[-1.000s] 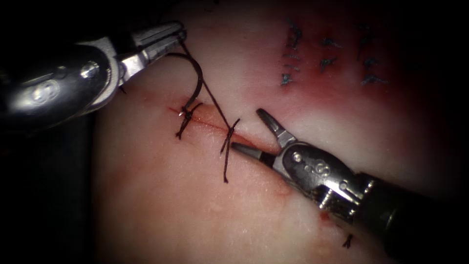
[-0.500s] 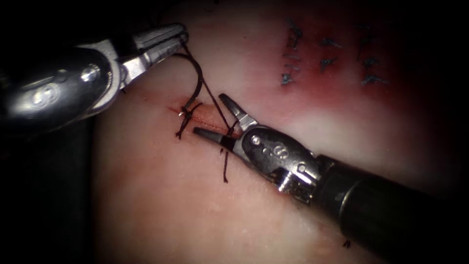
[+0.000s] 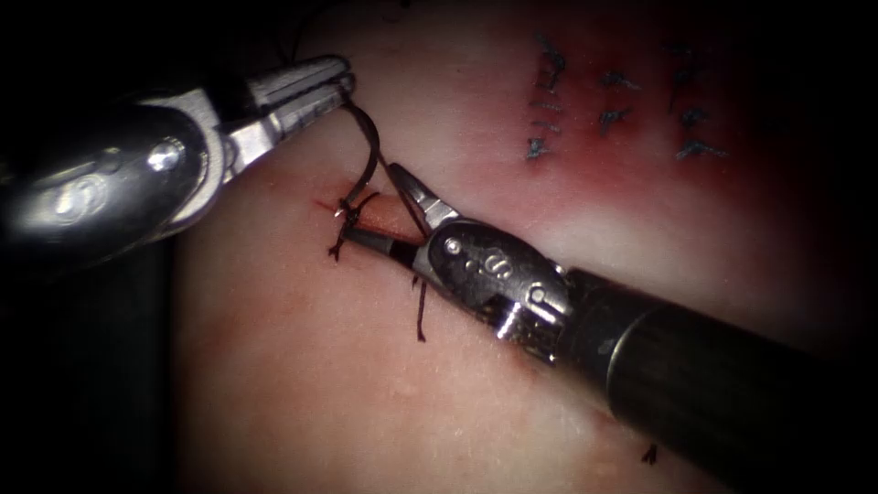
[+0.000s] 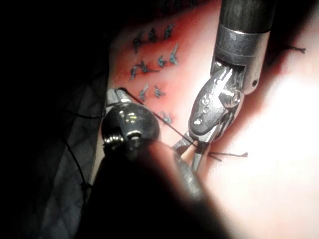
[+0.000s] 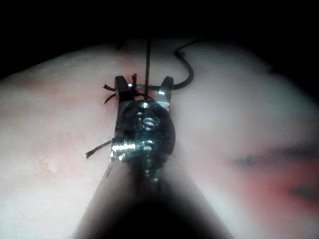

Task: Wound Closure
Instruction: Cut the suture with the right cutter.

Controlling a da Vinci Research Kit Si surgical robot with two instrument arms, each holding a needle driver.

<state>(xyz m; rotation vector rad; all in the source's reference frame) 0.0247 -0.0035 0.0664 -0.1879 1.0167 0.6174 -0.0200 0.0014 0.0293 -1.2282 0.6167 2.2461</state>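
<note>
Needle [image 3: 369, 155] held by left claw [image 3: 340, 80]; right claw [image 3: 375, 209] open, empty.

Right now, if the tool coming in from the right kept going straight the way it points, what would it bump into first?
Most likely the thread running taut between its open jaws, up to the left tool. The right tool points left along the cut, so past that comes the stitch knot beside the needle; depth is unclear.
</note>
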